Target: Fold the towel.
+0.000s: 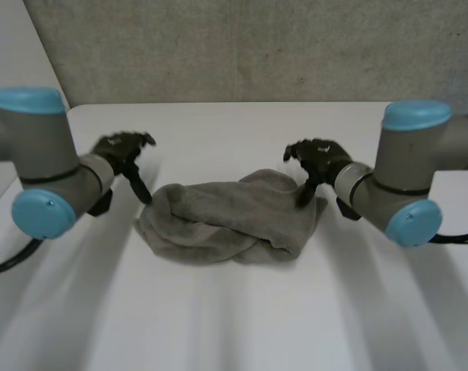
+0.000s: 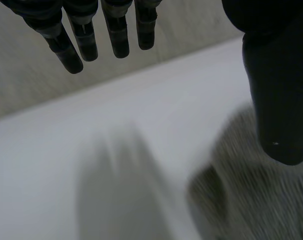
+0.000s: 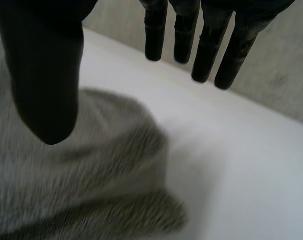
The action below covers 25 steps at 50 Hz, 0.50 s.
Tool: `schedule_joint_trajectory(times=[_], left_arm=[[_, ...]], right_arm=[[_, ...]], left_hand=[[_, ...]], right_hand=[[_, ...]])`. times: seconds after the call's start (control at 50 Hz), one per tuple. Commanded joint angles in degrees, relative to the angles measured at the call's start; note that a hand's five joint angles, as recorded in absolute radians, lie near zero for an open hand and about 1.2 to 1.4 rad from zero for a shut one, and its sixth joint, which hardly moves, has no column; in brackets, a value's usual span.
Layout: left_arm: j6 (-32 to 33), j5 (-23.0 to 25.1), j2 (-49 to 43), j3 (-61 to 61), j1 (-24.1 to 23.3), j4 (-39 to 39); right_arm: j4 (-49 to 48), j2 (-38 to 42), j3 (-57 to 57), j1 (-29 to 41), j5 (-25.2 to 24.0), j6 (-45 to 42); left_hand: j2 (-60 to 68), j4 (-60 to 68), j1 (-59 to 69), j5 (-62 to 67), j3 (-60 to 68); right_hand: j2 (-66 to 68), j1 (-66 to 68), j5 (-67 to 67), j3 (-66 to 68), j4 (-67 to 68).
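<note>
The towel (image 1: pixel 230 220) sits crumpled in the middle of the desk (image 1: pixel 218 325), a grey, fuzzy heap rolled over on itself, with thick folds along the near side. It looks soft, limp and light to me. If I lift one point, I expect the rest to sag and drag.

My left hand (image 1: pixel 122 151) hovers just beside its left end, fingers (image 2: pixel 86 42) straight and well apart from the thumb, holding nothing. My right hand (image 1: pixel 319 158) is at the right end, fingers (image 3: pixel 205 60) straight too, with nothing pinched. The thumb points down at the cloth, though I cannot tell if it touches.

Best hold, I judge, is an edge at each outer end, pinched firmly because loose pile may slip. The corners are buried in the heap and I cannot make them out.
</note>
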Motion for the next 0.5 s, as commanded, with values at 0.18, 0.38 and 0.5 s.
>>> schedule_joint_trajectory(times=[0.18, 0.38, 0.5], left_arm=[[-0.4, 6.8, -2.7, -2.5, -2.2, -2.0], [-0.4, 7.2, 9.9, -9.9, -3.2, -4.1], [-0.4, 7.2, 20.5, -13.6, -3.4, -4.1]], right_arm=[[1.1, 2.0, 0.5, 1.1, 4.5, -0.7], [6.3, -9.4, 5.3, 0.3, 2.9, -2.4], [7.1, -24.6, 12.2, -0.9, -4.0, -2.9]], left_hand=[[41.2, 41.2, 41.4, 31.5, 42.0], [64.4, 64.4, 64.6, 54.7, 65.2], [64.4, 64.4, 64.6, 54.7, 65.2]], right_hand=[[47.5, 47.6, 46.6, 47.2, 47.3], [56.8, 56.9, 55.9, 56.5, 56.6], [56.8, 56.9, 55.9, 56.5, 56.6]])
